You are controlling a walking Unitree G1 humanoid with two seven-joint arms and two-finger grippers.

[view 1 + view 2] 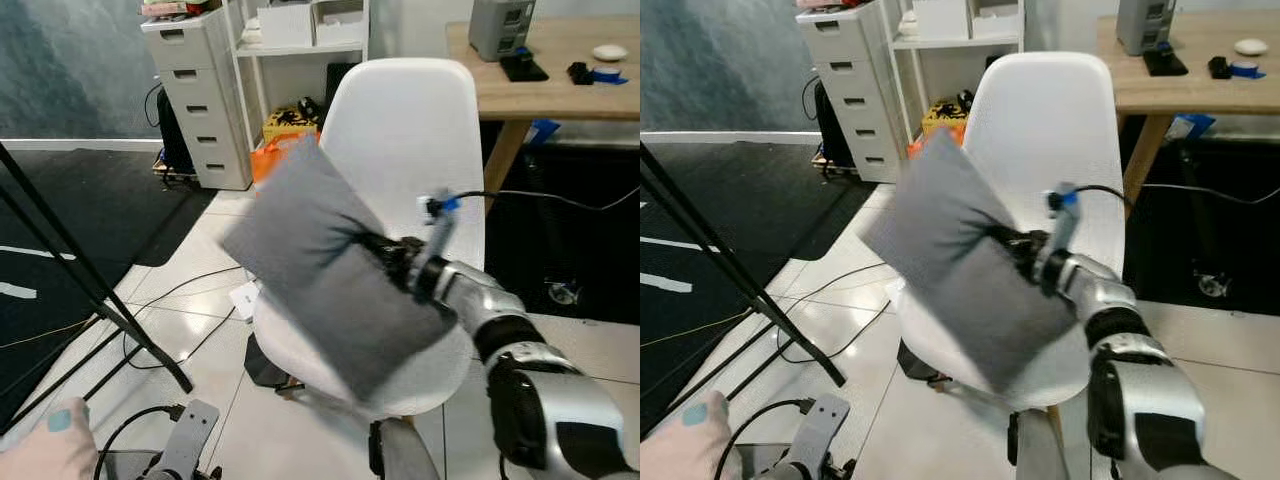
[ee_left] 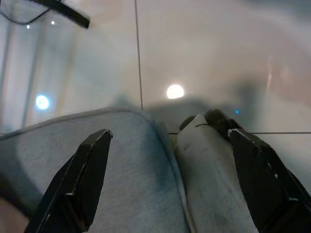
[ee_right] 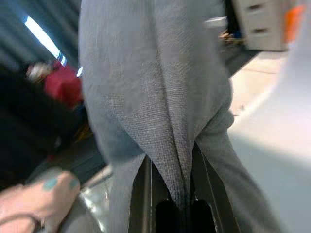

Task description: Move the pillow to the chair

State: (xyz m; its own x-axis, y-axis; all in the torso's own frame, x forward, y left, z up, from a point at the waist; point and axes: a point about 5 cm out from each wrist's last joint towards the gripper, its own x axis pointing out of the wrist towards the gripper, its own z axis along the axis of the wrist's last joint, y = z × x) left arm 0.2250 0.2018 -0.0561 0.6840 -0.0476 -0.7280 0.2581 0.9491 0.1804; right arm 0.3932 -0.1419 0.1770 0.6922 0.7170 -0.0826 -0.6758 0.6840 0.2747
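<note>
Over the white chair (image 1: pixel 405 140) we see the grey pillow (image 1: pixel 325 262) held up in the air, tilted, one corner high and its lower end just above the seat. We have the right claw (image 1: pixel 385 252) pinched tight on a fold of the pillow's edge, fabric bunched between its fingers (image 3: pixel 146 194). Down low, the left claw (image 2: pixel 170 179) hangs with its fingers spread wide over the tiled floor (image 2: pixel 209 53), gripping nothing. Behind the chair stand a drawer unit (image 1: pixel 200 95) and a wooden counter (image 1: pixel 560 75).

pillow (image 1: pixel 325 265) above chair (image 1: pixel 405 140) seat, drawers (image 1: pixel 200 95) behind left, table (image 1: pixel 545 65) behind right
</note>
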